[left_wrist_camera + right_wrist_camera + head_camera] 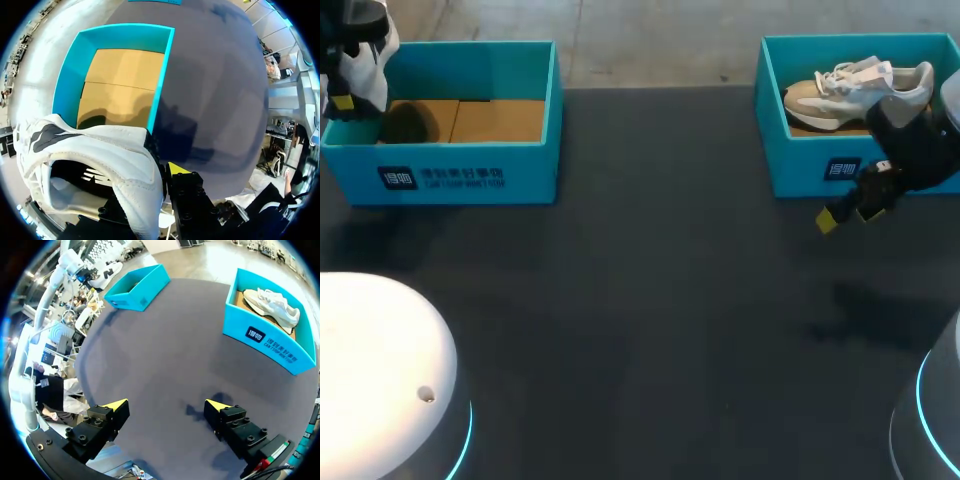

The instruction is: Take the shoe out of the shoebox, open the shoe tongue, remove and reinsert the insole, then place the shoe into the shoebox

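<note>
Our white shoe [100,150] is up in the air, out of its box, held over the near end of the left shoebox [162,75]. From the head view it hangs at the box's outer corner [365,50]. Our left fingers [176,170] have hold of it at the opening: one yellow tip shows just outside the padded collar and presses against it. The other is hidden behind the shoe's upper, so we can't see that side of the grip. The shoe's mouth faces the wrist camera, with its dark inside showing.

The left shoebox is teal, open on top, with a bare brown cardboard floor. A dark shadow lies on the end under the shoe.

Well apart, at the desk's [640,300] far right, a right shoebox [800,170] of the same teal holds a second shoe [855,90], beige and white, sitting on its sole. Our right fingers [216,405] hover over the dark desk just in front of that box, spread wide with nothing between them.
</note>
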{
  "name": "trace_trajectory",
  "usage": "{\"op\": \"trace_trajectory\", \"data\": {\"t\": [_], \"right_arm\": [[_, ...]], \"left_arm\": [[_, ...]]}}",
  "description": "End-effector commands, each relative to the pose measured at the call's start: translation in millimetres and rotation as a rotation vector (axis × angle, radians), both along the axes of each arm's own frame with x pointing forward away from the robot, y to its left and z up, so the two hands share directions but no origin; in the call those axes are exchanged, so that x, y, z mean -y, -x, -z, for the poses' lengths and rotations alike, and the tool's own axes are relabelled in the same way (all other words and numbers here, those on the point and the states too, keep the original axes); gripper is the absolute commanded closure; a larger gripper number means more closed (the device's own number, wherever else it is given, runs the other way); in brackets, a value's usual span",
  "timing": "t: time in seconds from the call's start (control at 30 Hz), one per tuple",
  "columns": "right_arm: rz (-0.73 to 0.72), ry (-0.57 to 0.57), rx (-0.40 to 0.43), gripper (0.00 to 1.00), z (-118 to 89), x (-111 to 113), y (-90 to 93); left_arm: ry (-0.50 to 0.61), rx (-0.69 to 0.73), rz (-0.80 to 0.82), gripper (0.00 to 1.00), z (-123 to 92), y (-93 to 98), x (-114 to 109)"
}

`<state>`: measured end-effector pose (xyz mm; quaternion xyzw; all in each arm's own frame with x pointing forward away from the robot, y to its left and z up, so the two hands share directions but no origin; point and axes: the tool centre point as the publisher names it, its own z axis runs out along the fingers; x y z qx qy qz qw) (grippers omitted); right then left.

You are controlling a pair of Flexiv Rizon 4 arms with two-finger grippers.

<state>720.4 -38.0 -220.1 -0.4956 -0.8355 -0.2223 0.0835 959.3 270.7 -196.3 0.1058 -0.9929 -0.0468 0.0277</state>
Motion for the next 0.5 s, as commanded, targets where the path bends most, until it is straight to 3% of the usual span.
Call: {"op": "trace_trajectory", "data": {"t": [0.03,0.5], "right_arm": [[0.000,0.001,-0.001,0.00,0.7,-0.4,-0.5],[0.000,0.001,-0.001,0.00,0.7,-0.4,-0.5]], "left_arm": [[0.000,0.004,0.002,1.00,-1.3,1.3,-0.7],[0.005,0.005,0.033,1.00,-1.4,0.8,-1.4]]}}
